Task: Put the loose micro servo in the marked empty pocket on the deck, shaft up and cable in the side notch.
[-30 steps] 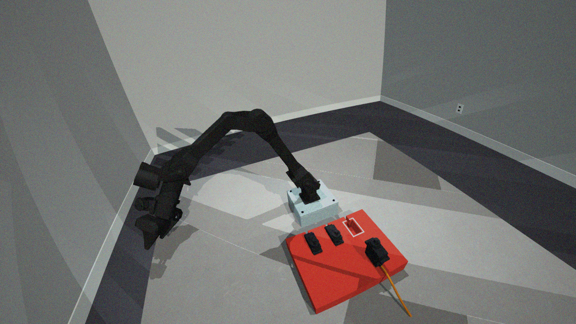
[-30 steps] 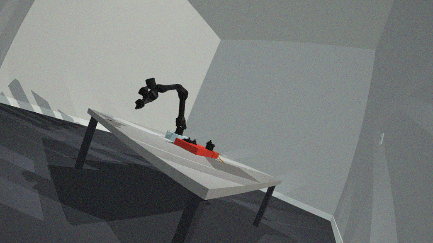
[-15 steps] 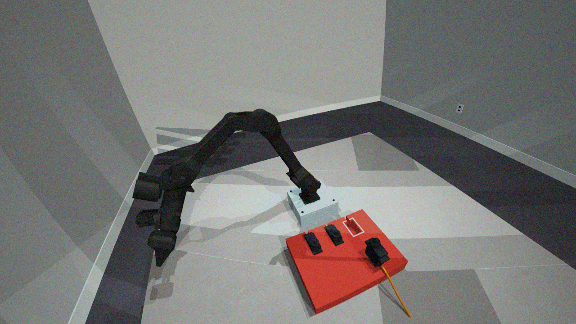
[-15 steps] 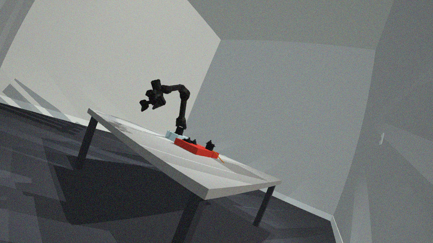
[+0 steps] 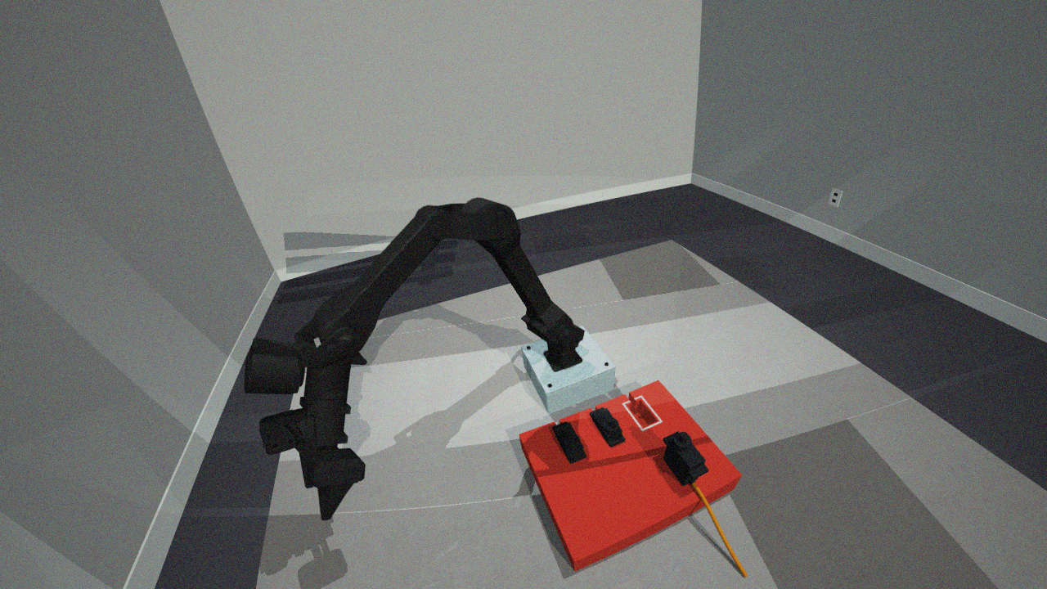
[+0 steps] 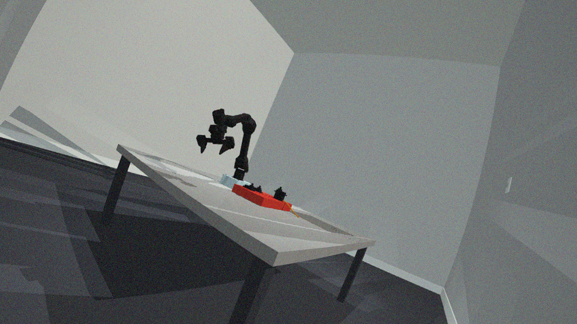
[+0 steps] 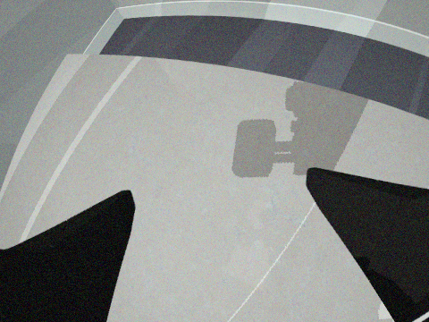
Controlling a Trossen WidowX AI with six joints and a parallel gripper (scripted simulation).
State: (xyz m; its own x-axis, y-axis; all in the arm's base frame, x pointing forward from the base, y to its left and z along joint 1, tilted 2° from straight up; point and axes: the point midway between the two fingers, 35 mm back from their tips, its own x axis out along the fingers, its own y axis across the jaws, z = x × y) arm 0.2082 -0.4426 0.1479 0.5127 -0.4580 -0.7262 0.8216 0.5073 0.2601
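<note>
The loose black micro servo [image 5: 685, 458] [image 6: 279, 194] stands on the right part of the red deck [image 5: 586, 512] [image 6: 246, 194], raised above the deck's surface. Its orange cable [image 5: 718, 528] [image 6: 293, 210] runs over the deck's edge toward the table. The marked pocket [image 5: 643, 413], outlined in white, is empty at the deck's back edge. My gripper [image 6: 211, 152] [image 7: 222, 189] is open with nothing between its fingers. It hangs high above the table, well to the left of the deck. In the top view its fingers overlap, and the servo is out of the wrist view.
Two black servos [image 5: 568, 442] [image 5: 607, 426] sit in the deck to the left of the empty pocket. The arm's base stands on a pale blue block [image 5: 578, 393] [image 6: 228, 181] behind the deck. The table's edge [image 6: 195, 204] shows in the exterior view.
</note>
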